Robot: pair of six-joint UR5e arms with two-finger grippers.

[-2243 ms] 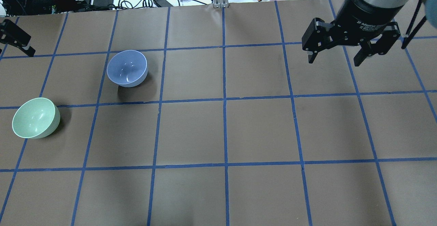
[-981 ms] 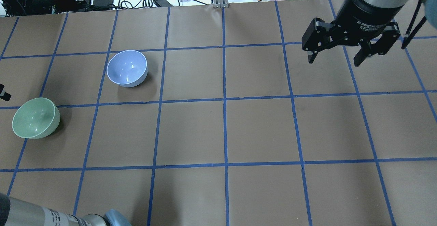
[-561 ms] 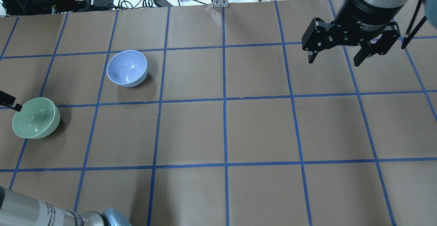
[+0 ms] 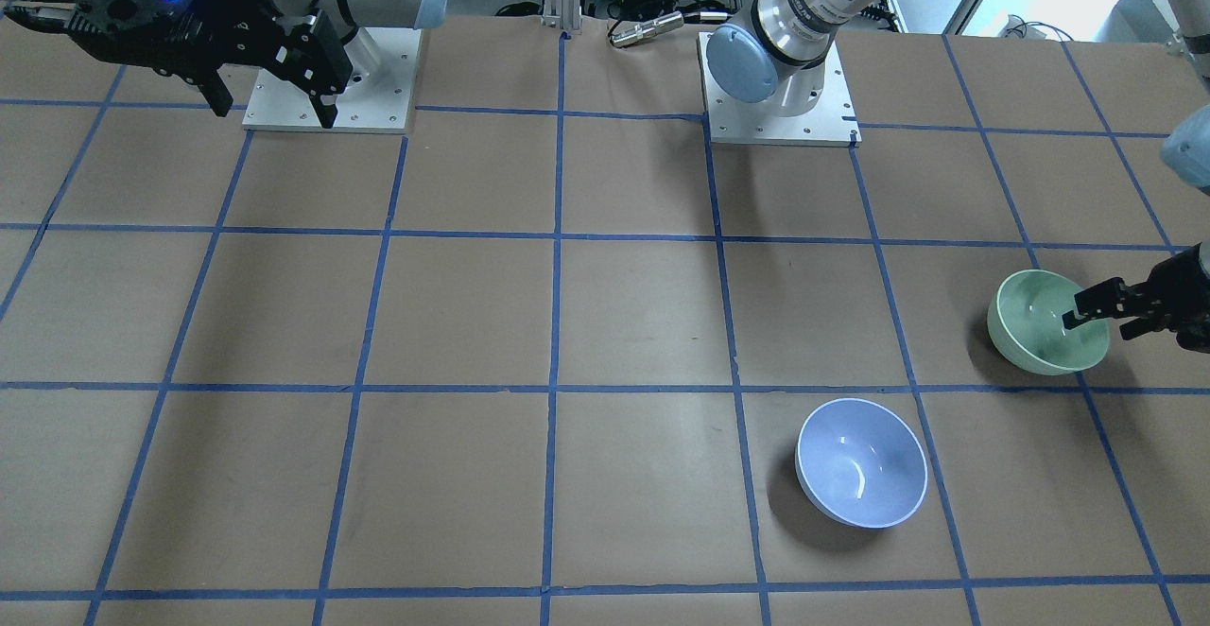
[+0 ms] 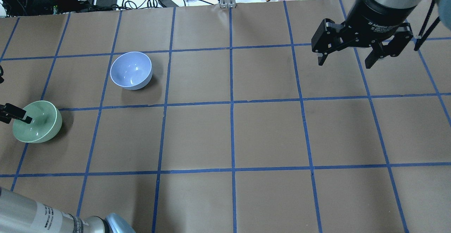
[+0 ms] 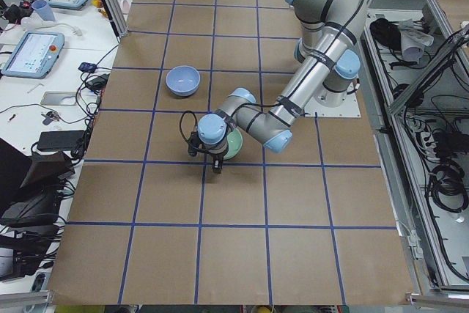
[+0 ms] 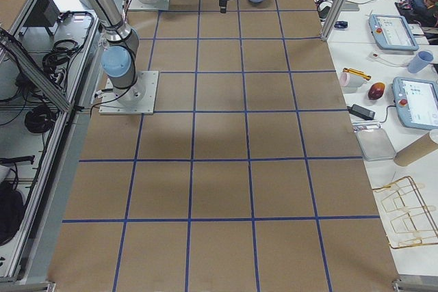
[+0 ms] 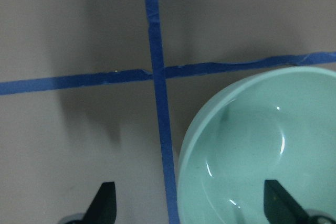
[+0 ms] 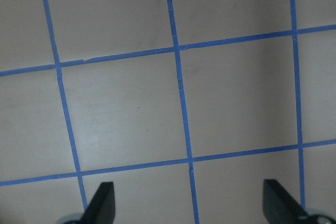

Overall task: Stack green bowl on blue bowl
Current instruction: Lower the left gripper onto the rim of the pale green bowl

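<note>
Released and spread, the left claw [image 4: 1101,323] straddles the wall of the green bowl [image 5: 37,124] on the side toward the bench's left end. We confirm this in the left wrist-mounted view. One fingertip [image 8: 277,205] hangs over the bowl's interior and the other over bare bench [image 5: 267,131], with the rim between them. We cannot tell whether either finger touches the bowl.

The overhead exterior view shows only one finger of this claw, at the picture's left edge over the rim. The front-facing view shows both fingers.

The green bowl sits upright on the bench near its left end. The blue bowl [image 5: 131,70] sits upright apart from it, farther from the robot and nearer the middle.

Only the exterior left view shows the whole left arm [image 6: 293,100]. It runs out from its base, folds high at the elbow, and points the wrist down at the green bowl.

The right claw [image 5: 344,64] is likewise released and holds nothing. It hangs pointing down, raised above the bench's right part, and its wrist view shows only bench and blue tape lines [image 9: 181,103].
</note>
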